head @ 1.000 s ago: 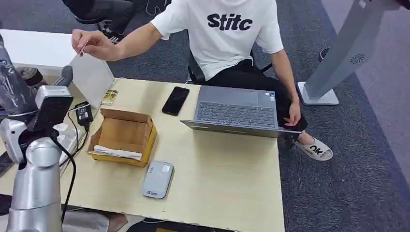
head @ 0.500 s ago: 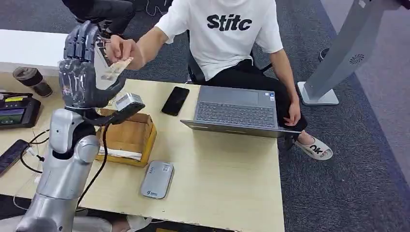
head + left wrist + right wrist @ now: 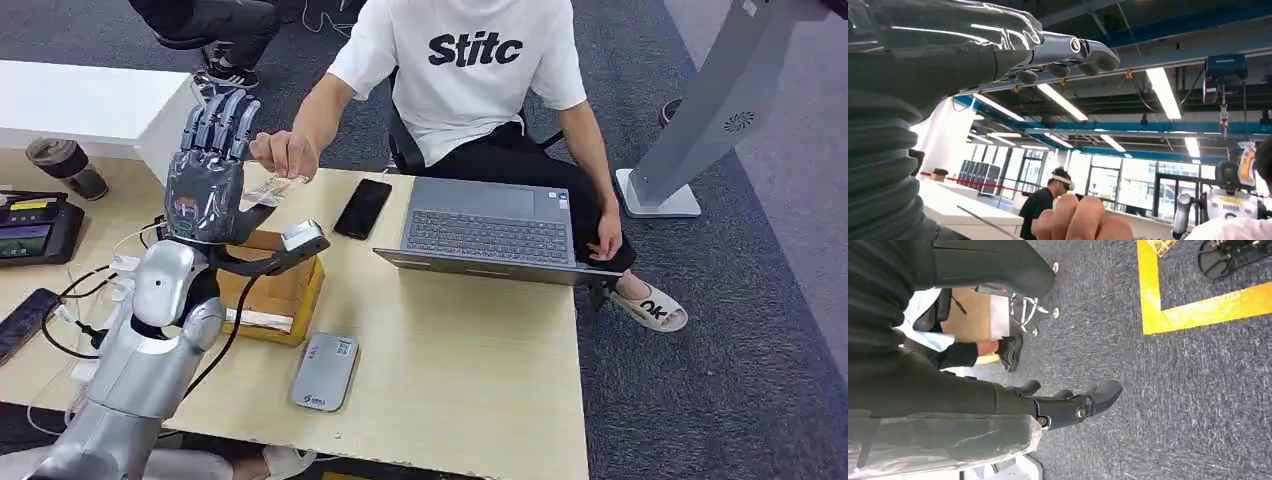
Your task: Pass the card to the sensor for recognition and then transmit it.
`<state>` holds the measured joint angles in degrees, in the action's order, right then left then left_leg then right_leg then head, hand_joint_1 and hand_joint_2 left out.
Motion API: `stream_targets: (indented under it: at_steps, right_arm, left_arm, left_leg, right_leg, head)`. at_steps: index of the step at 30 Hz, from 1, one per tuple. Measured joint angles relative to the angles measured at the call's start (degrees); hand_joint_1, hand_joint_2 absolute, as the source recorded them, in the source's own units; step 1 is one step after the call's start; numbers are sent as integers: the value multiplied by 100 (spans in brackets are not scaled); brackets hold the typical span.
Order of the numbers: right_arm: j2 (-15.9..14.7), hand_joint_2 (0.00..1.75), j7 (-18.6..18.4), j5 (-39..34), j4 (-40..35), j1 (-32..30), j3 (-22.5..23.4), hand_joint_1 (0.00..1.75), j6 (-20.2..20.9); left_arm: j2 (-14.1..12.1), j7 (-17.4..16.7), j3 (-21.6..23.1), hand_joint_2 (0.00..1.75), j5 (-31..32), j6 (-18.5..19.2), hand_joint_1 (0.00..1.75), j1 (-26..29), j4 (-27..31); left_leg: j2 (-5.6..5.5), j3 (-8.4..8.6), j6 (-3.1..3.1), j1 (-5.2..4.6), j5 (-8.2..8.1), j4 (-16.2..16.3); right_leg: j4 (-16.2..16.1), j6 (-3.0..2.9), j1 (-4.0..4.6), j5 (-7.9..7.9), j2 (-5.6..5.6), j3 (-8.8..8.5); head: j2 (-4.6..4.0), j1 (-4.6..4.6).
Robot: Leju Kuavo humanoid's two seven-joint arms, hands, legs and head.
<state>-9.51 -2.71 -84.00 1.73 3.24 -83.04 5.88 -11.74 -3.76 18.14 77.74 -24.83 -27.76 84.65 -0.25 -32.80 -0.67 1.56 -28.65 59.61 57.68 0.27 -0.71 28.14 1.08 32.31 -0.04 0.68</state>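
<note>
Card (image 3: 262,192) sits pinched in a person's hand (image 3: 284,153), just right of our raised left robot hand (image 3: 208,170), fingers spread and empty; we judge that hand nearer, our right robot hand (image 3: 1068,402) hanging loosely open toward the floor.

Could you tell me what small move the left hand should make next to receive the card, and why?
Probably close the left hand onto the card. The person's hand holds the card against the raised, spread fingers, which do not yet clearly grip it. The sensor still lies on the table.
</note>
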Motion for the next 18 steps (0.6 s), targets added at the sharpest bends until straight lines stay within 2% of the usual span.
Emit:
stream_targets:
  at_steps: [1,18]
  right_arm:
    - [-2,175,0,0,0,0,-18,0,0]
    - [-4,175,101,0,0,-5,-135,0,0]
  left_arm:
    - [-13,0,0,175,0,0,173,12,-5]
    - [-48,66,0,175,-194,20,175,291,-4]
  left_leg:
    - [0,-1,0,0,0,0]
    - [-1,-3,0,0,0,0]
  right_leg:
    - [0,0,0,0,0,0]
    - [0,0,0,0,-1,2]
  head:
    - [0,0]
    - [0,0]
